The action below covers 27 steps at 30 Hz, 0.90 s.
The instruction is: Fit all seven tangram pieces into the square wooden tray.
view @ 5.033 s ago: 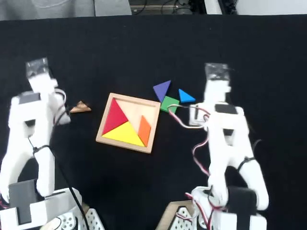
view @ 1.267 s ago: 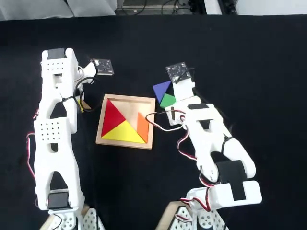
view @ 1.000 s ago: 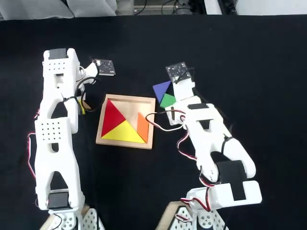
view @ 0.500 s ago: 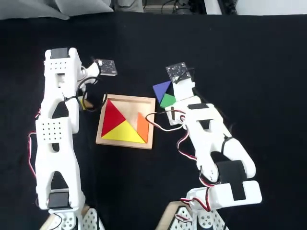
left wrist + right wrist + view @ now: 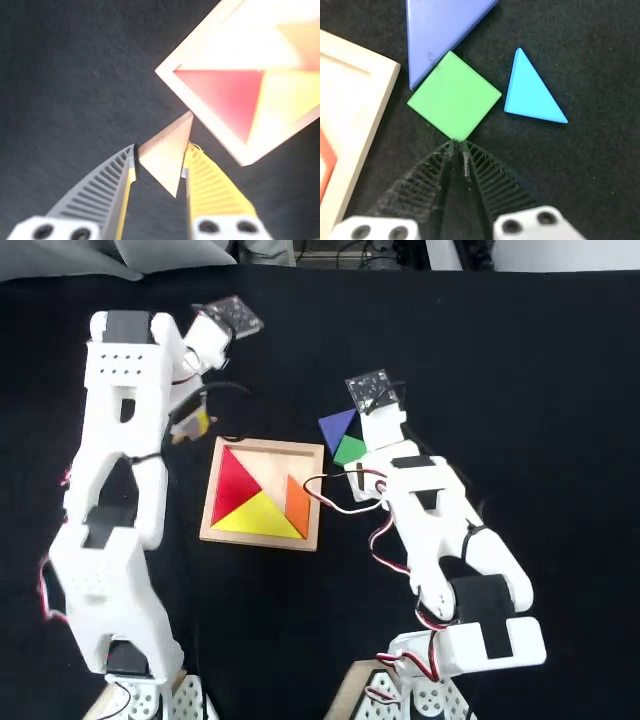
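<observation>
Left fingers (image 5: pixel 212 185) tight around tan triangle (image 5: pixel 164 161)

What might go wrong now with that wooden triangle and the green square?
The wooden triangle, pinched by its edges in the left gripper, may twist or slip out. Its tip is near the tray rim and may snag. The right gripper, shut at a corner of the green square, may push it and the touching purple triangle away.

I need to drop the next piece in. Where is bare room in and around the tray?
Inside the tray, bare wood lies between the red triangle, orange piece and far rim. The black table between tray and arm bases is free. Crowded beside its right rim: purple triangle, green square, blue triangle and right gripper.
</observation>
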Tool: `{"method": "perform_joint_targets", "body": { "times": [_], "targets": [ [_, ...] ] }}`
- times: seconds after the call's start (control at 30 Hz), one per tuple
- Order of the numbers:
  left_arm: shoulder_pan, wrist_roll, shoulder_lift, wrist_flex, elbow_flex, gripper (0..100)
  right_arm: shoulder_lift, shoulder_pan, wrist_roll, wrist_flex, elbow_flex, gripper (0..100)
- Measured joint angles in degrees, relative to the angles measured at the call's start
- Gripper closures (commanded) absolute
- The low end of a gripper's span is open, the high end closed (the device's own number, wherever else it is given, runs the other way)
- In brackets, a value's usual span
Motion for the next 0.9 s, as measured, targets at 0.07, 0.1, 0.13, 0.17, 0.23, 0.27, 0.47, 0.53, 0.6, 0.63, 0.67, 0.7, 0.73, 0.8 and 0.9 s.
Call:
{"method": "perform_joint_targets", "body": {
  "times": [0.07, 0.1, 0.13, 0.17, 0.23, 0.27, 0.47, 0.53, 0.6, 0.63, 0.67, 0.7, 0.73, 0.8, 0.9],
  "targets": [
    [2.0, 9.5, -4.8, 0.1, 4.6, 94, 0.0, 0.0, 0.0, 0.0, 0.0, 98.6],
    [3.2, 14.4, -7.1, 0.0, 6.9, 94, 0.0, 0.0, 0.0, 0.0, 0.0, 98.6],
    [4.7, 19.6, -9.2, 0.1, 9.1, 94, 0.0, 0.0, 0.0, 0.0, 0.0, 98.6],
    [6.1, 24.7, -11.1, 0.1, 11.3, 94, 0.0, 0.0, 0.0, 0.0, 0.0, 98.6],
    [9.4, 34.1, -13.5, -0.8, 15.5, 94, 0.0, 0.0, 0.0, 0.0, 0.0, 98.6],
    [11.1, 38.5, -14.0, -2.7, 17.7, 94, 0.0, 0.2, 0.0, 0.0, 0.0, 98.6],
    [17.5, 63.4, -14.3, -18.4, 32.7, 94, 0.0, 5.0, -5.4, 0.0, -0.4, 98.6],
    [18.5, 70.2, -14.3, -24.0, 37.9, 94, 0.0, 6.7, -7.4, 0.0, -1.3, 98.6],
    [19.3, 74.9, -14.3, -28.6, 41.1, 94, 0.0, 7.4, -7.8, 0.0, -1.7, 98.6],
    [20.0, 76.4, -14.3, -29.9, 41.9, 94, 0.0, 7.4, -8.0, 0.0, -1.8, 98.6],
    [20.5, 77.4, -14.3, -30.7, 42.2, 94, 0.0, 7.4, -8.0, 0.0, -1.8, 98.6],
    [21.1, 78.1, -14.3, -31.2, 42.4, 94, 0.0, 7.5, -8.0, 0.0, -1.8, 98.5],
    [21.6, 78.3, -14.3, -31.6, 42.4, 94, 0.0, 7.5, -8.2, 0.0, -1.8, 98.5],
    [22.4, 78.7, -14.3, -31.8, 42.8, 94, 0.0, 7.5, -8.4, 0.0, -1.8, 98.5],
    [22.5, 78.8, -14.3, -32.2, 44.2, 94, 0.0, 7.5, -8.4, 0.0, -1.8, 98.5]
  ]
}}
